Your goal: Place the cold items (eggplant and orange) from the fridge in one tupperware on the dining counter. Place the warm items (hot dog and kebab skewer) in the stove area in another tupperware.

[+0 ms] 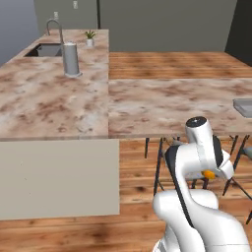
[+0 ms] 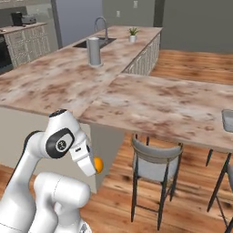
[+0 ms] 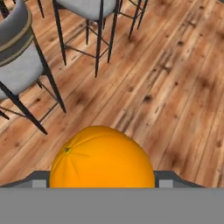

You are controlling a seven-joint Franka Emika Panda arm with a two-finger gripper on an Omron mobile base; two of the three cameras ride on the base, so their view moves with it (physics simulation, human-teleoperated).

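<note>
- Orange and glossy, the orange (image 3: 102,156) sits clamped in the gripper (image 2: 93,166), low beside the robot and above the wooden floor (image 3: 175,87).
- The jaws are closed on the fruit across its widest part; its stem dimple faces the hand camera.
- It is probably light and firm, its round, smooth skin apt to roll or slip, so a hold across the middle suits it best.
- Grey-seated stools (image 2: 154,163) stand just beyond, under the overhang.
- Farther on lies the dining counter (image 1: 162,106), with a grey tupperware (image 1: 244,107) at its right end, well apart from the fruit.
- Farthest are a steel canister (image 1: 71,58) and a sink (image 1: 43,49).
</note>
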